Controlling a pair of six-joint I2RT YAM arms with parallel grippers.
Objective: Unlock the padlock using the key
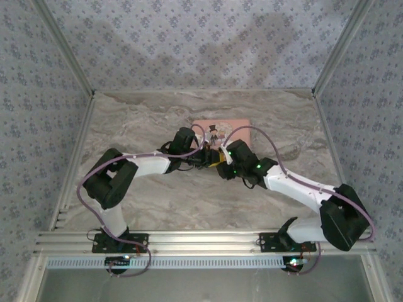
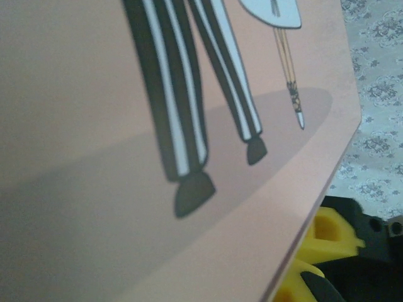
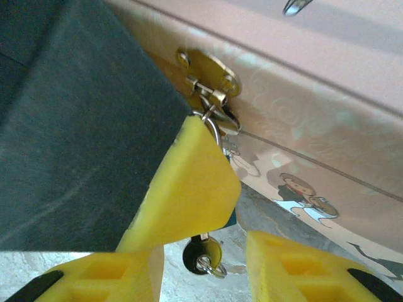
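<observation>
The padlock (image 3: pixel 232 218) hangs from the brass hasp (image 3: pixel 208 78) on the front of a pink picture box (image 1: pixel 220 129). Only its teal corner and its shackle show, because a yellow finger (image 3: pixel 189 189) of my left gripper (image 1: pixel 204 157) covers it. That gripper is shut on the padlock. The key (image 3: pixel 206 253) sticks out of the padlock's underside with a small ring on its head. My right gripper (image 3: pixel 204 259) is open, its two yellow fingers on either side of the key and not touching it. In the top view my right gripper (image 1: pixel 220 167) meets the left one at the box's front.
The box's pink lid (image 2: pixel 94 94) lies close under the left wrist camera, with yellow fingers (image 2: pixel 327 236) past its edge. The box stands mid-table on the marble top (image 1: pixel 138 119). Patterned walls (image 1: pixel 189 44) close in the back and both sides.
</observation>
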